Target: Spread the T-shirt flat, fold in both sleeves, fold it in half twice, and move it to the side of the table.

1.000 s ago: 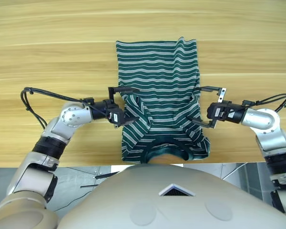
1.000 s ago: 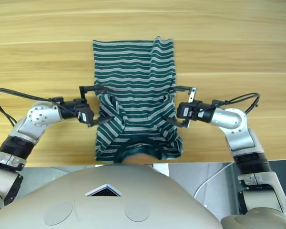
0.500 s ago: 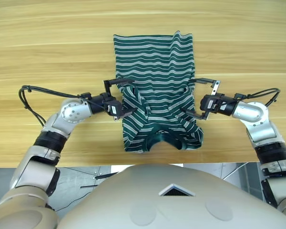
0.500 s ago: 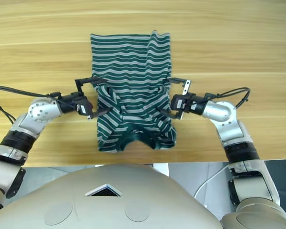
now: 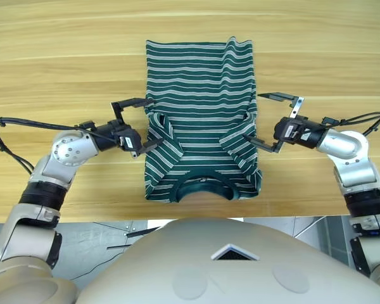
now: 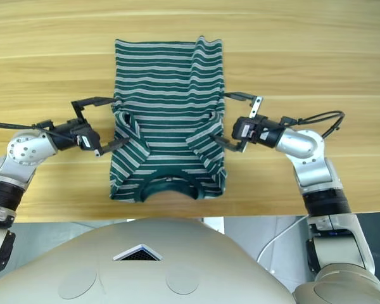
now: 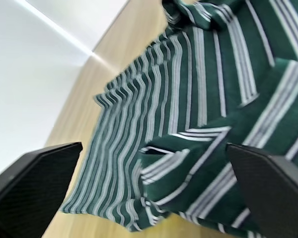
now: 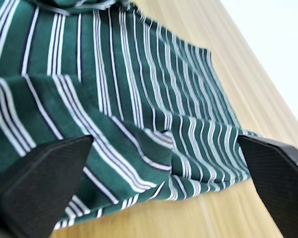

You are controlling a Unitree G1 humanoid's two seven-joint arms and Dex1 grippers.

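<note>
Surface: light wooden table, grain running side to side.
T-shirt: dark green T-shirt with white stripes, lying flat at the table's middle, hem at the far end. The collar is at the near end, close to the table's near edge.
Sleeves: left sleeve and right sleeve both lie turned in over the chest, so the outline is a narrow rectangle. A small ridge stands up at the far right corner of the hem.
Left arm: elbow bent out to the left, forearm low over the wood and pointing inward at the shirt's left edge.
Left gripper: spread wide, nothing held. One finger is on the far side and one on the near side, and the near tip just overlaps the shirt's edge beside the folded sleeve.
Right arm: mirrors the left, elbow out to the right, forearm pointing inward.
Right gripper: spread wide and empty. The near tip is at the shirt's right edge and the far tip just off the cloth.
Wrist views: black finger pads apart at either side, with striped folds lying between and beyond them.
Cables: black cable loops trail off both forearms.
</note>
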